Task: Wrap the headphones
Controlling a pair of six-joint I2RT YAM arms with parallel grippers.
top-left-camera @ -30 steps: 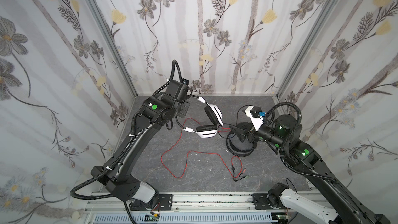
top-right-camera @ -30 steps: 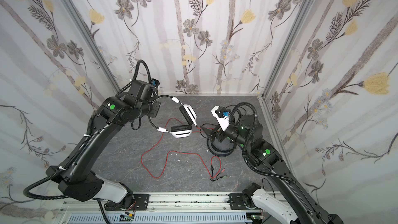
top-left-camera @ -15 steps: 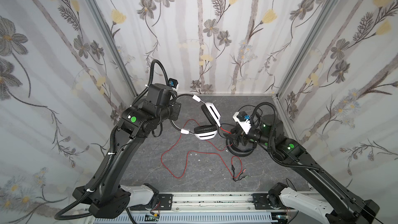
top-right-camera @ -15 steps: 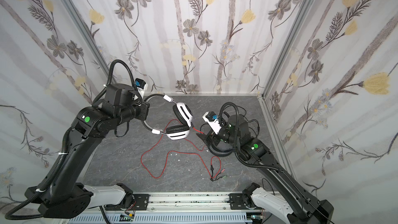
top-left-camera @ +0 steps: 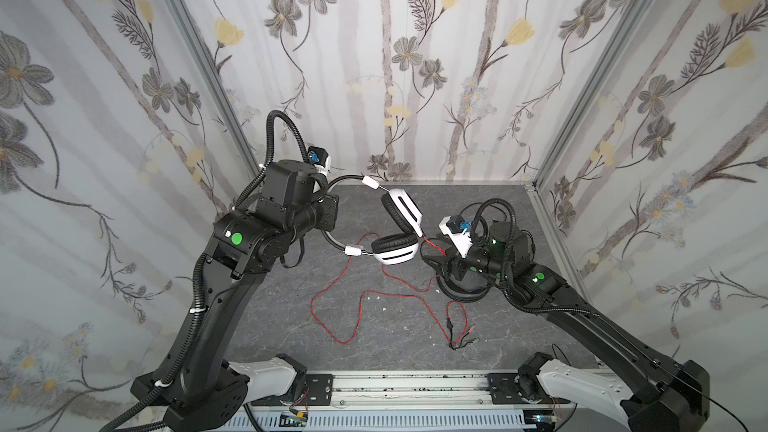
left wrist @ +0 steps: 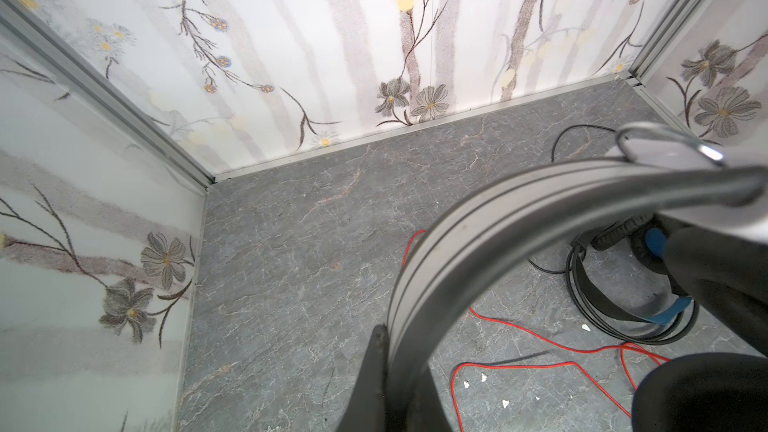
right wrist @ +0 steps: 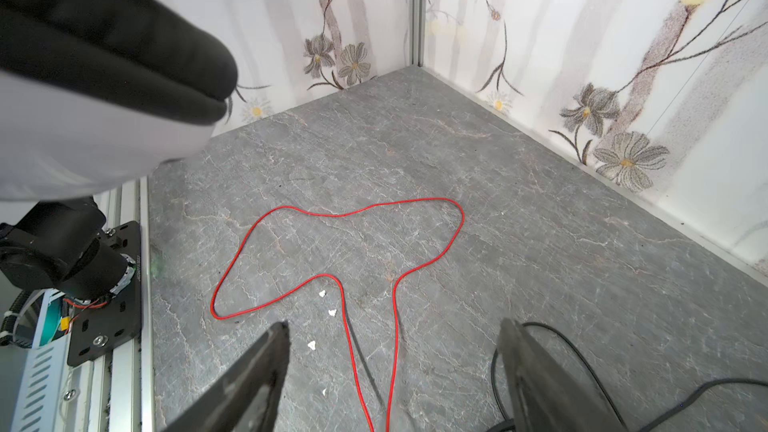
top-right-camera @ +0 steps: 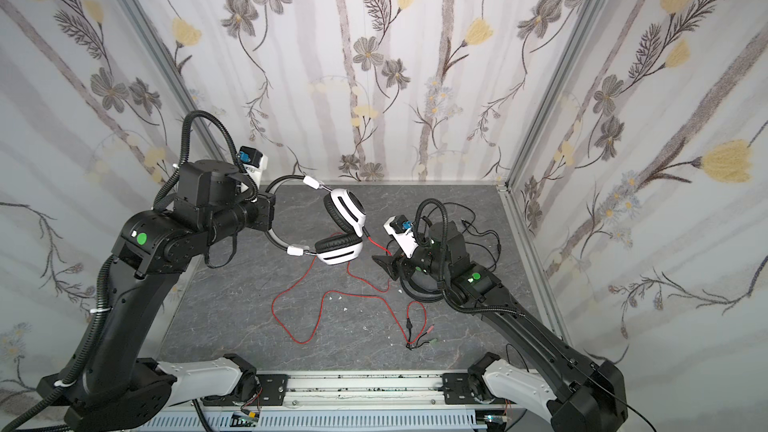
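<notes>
Headband (left wrist: pixel 478 222) of white headset (top-left-camera: pixel 395 249) sat clamped in left claw (left wrist: pixel 395 351); right claw (right wrist: pixel 393 326) gaped wide above red cord (right wrist: pixel 345 211).

In both top views the right arm (top-left-camera: pixel 582 322) hid most of the black headset (top-left-camera: pixel 464 292). The white headset (left wrist: pixel 478 218) crossed the left wrist view blurred, its band cut off at the edge. Plugs (top-left-camera: pixel 457 340) ending the red cord (right wrist: pixel 415 201) were too small to tell.

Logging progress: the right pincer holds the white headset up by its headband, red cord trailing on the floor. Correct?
No, the left pincer holds the white headset up by its headband, as both top views show; its red cord trails on the floor.
</notes>
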